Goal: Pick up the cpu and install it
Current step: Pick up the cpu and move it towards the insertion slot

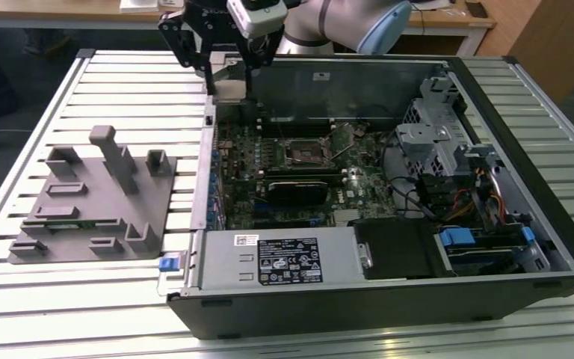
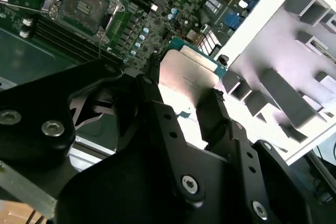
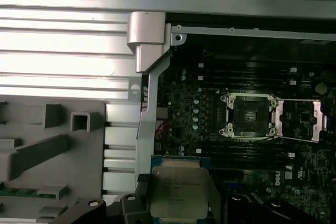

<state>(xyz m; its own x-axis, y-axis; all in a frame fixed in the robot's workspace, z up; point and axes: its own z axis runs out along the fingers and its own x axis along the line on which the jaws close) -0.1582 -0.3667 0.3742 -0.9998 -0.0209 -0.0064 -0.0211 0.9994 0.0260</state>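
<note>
Black fingers [image 2: 163,124] of the tool [image 2: 184,92] grip the cpu [image 2: 190,69] by two opposite edges, its silvery top facing the lens in the second wrist view. Farther off in the first wrist view, the motherboard socket [image 3: 251,115] stands open inside the computer case [image 1: 387,310], its metal frame swung aside. Toward the upper left of the exterior view's frame the tool hangs over the case's corner, and the grey fixture [image 1: 98,198] rests on the slatted tabletop [image 1: 117,75] at the exterior view's left.
</note>
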